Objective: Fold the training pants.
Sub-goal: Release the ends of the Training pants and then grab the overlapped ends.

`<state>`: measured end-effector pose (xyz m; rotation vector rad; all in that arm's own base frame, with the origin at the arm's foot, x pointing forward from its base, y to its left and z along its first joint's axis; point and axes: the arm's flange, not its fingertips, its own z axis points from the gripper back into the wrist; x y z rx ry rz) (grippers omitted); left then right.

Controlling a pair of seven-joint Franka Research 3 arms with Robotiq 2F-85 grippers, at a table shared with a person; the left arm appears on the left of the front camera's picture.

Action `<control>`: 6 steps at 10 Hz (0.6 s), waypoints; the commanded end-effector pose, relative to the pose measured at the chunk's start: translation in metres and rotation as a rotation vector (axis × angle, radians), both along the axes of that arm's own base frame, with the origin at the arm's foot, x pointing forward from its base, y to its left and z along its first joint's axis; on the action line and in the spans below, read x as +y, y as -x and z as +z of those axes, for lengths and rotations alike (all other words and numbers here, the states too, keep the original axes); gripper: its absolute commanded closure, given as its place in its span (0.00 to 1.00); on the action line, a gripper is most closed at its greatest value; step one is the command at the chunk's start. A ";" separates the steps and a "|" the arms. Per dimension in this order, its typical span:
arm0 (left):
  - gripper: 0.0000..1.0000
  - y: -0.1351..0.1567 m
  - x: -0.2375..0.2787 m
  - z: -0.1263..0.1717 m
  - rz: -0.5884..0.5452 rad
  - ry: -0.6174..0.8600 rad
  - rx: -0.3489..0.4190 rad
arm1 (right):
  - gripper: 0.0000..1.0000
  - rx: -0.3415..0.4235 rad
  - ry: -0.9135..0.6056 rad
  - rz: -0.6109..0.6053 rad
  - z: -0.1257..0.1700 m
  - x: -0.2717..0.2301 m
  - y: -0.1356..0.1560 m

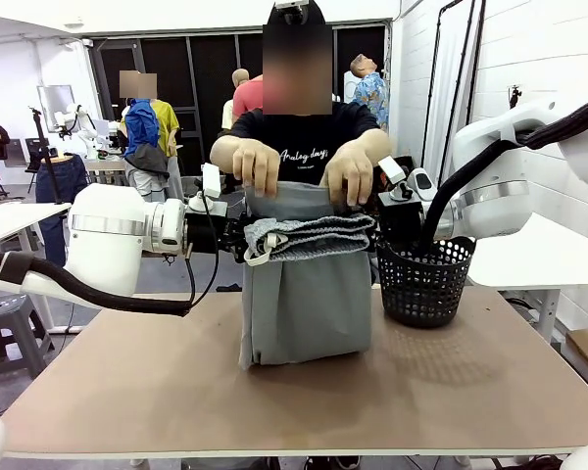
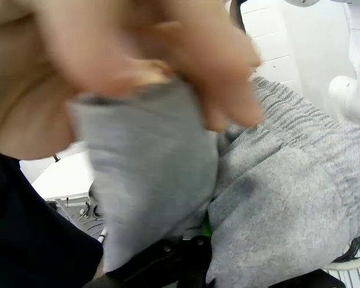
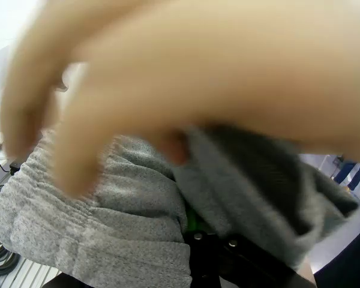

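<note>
Hanging over the middle of the brown table (image 1: 304, 392), toward its far edge: light grey soft jersey training pants (image 1: 309, 284), gathered waistband stretched level between the two claws, lower fold resting on the tabletop. Clenched on one end of the waistband, left claw (image 1: 237, 238); clenched on the other end, right claw (image 1: 380, 227). Pinching the cloth's upper edge just behind: person's hand by the left claw (image 1: 258, 162), person's hand by the right claw (image 1: 350, 174). Standing just beside the pants near the far right edge, black mesh basket (image 1: 423, 284). Open tabletop along the near edge and toward both near corners.
</note>
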<state>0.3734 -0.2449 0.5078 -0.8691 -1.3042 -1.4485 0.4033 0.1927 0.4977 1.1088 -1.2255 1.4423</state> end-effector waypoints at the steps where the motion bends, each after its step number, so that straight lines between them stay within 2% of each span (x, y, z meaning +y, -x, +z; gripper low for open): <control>1: 1.00 0.000 -0.002 0.003 -0.002 0.002 -0.005 | 1.00 -0.007 -0.038 -0.002 0.000 0.000 0.005; 6: 1.00 0.000 -0.002 0.003 -0.002 0.002 -0.005 | 1.00 -0.007 -0.038 -0.002 0.000 0.000 0.005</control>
